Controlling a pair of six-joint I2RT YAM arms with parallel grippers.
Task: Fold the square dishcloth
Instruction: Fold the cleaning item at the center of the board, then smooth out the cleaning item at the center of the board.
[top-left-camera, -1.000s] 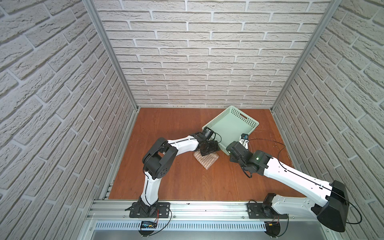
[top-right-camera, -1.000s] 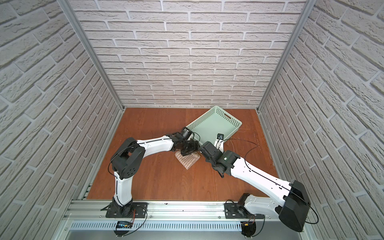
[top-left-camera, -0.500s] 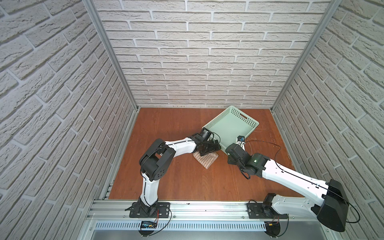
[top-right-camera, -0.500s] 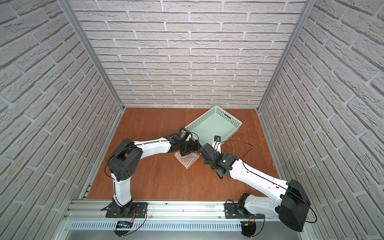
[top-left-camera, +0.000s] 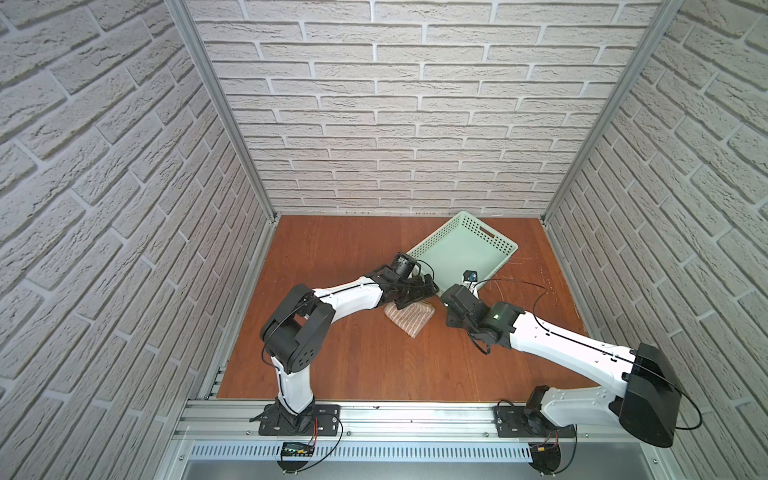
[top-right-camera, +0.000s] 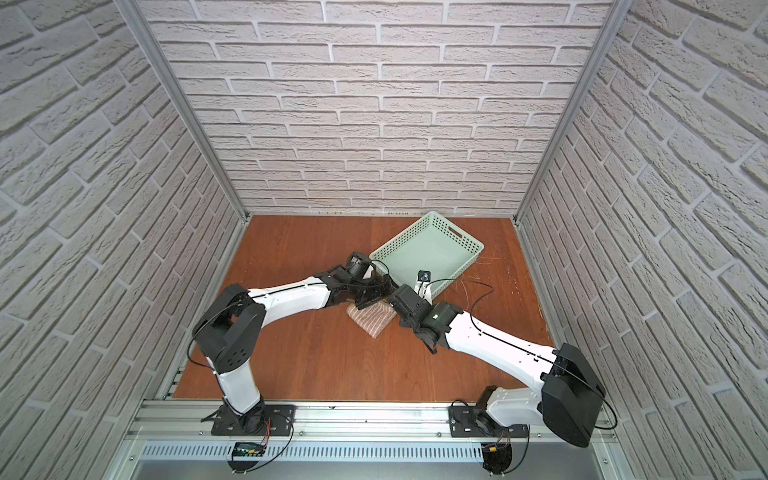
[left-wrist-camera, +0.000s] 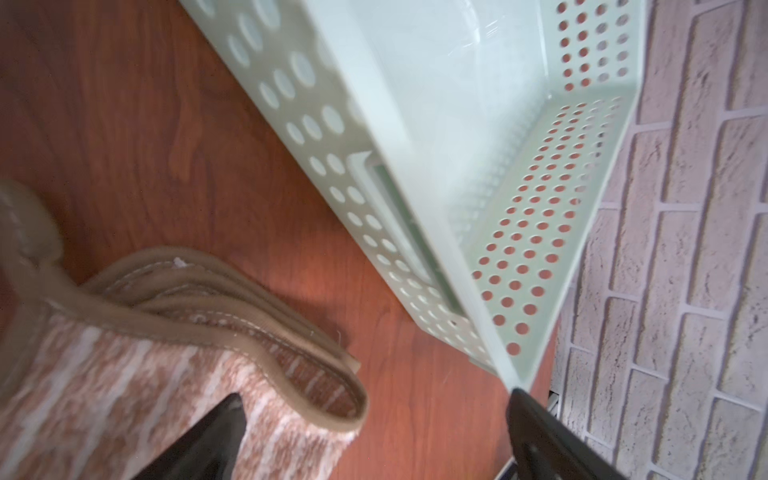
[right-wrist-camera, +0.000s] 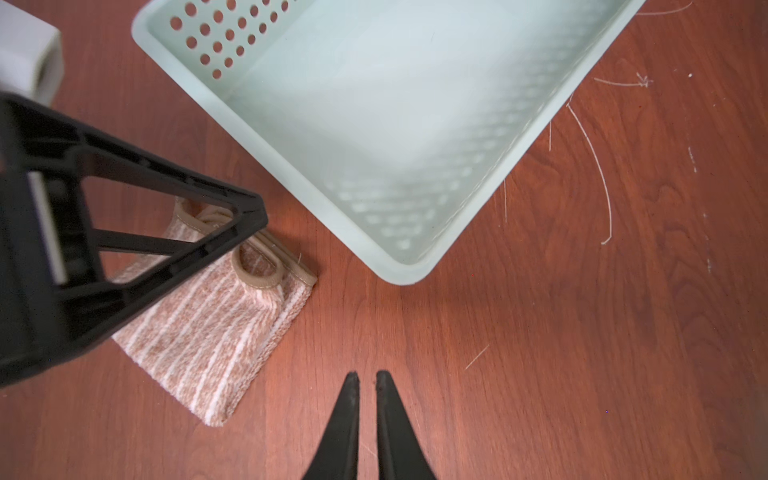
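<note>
The square dishcloth (top-left-camera: 411, 321) lies folded into a small thick pad on the wooden tabletop (top-left-camera: 353, 357). It sits just beside the near corner of the mint-green perforated basket (top-left-camera: 496, 237), with a strip of bare wood between them. The left hand (left-wrist-camera: 374, 424) hovers over the cloth's brown-edged end, fingers spread wide and holding nothing. One finger (left-wrist-camera: 208, 440) is above the cloth, the other near the basket's corner. The right hand (right-wrist-camera: 368, 380) hangs over bare tabletop beside the cloth, fingers almost together and gripping nothing.
</note>
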